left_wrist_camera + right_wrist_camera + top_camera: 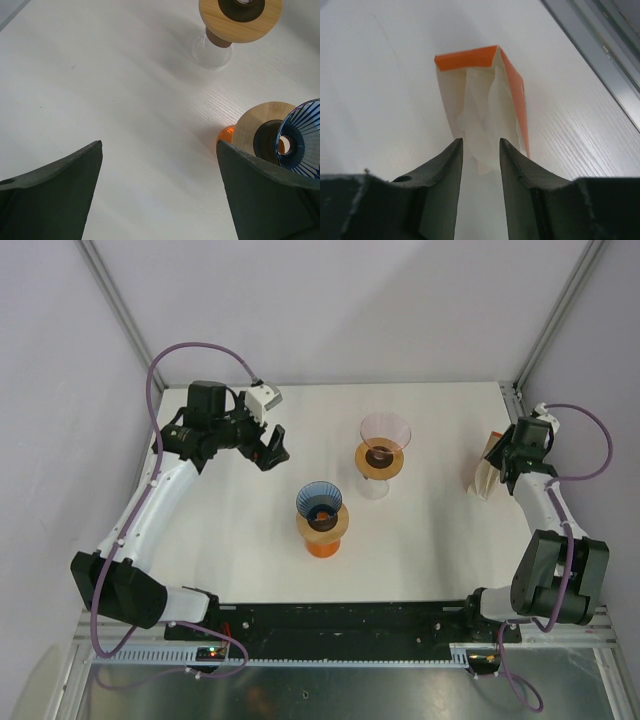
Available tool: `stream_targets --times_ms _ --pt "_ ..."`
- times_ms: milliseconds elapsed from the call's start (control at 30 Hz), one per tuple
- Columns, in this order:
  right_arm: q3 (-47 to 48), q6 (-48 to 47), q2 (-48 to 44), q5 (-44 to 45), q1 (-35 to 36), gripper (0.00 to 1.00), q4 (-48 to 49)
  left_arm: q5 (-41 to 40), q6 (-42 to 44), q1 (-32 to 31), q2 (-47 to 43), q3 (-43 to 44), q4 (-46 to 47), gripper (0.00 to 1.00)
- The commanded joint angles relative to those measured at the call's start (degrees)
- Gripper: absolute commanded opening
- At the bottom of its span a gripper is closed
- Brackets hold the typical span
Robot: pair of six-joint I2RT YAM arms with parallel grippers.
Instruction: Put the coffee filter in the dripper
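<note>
blue dripper (pixel 303 131) cropped, filter pack (pixel 451 85) base hidden

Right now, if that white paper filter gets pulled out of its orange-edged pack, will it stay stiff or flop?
Probably floppy: the paper filter looks thin and already crumpled inside the pack. It is likely very light, so the small pack may slide or tip along with it. Its wrinkled, matte surface should not be slippery for the right end effector.

Blue-striped dripper (pixel 321 502), pale pink dripper (pixel 385 428) — white filters (pixel 481 120) and their orange-edged box (pixel 467 57).
</note>
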Motion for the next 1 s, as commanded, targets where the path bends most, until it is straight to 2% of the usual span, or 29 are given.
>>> stream_targets --times_ms 0,200,500,767,967 --pt "0.4 8.1 -0.2 -0.6 -1.1 0.40 6.4 1.7 1.0 0.4 -0.4 0.1 1.5 1.00" --pt "2.0 10.7 0.3 1.4 0.0 0.40 6.2 1.6 1.2 0.5 -0.6 -0.2 1.5 1.00" --pt "1.7 8.4 -1.2 3.7 2.2 0.39 3.4 2.4 1.2 0.5 -0.8 -0.6 1.5 1.00" --pt "-1.0 -8.2 -2.1 2.6 4.6 0.41 -0.9 2.6 1.9 0.7 -1.6 -1.5 1.5 1.00" --pt "-8.0 -19.2 -3.9 2.8 6.7 0.45 7.9 3.1 2.5 0.7 -2.9 -1.4 1.4 0.99"
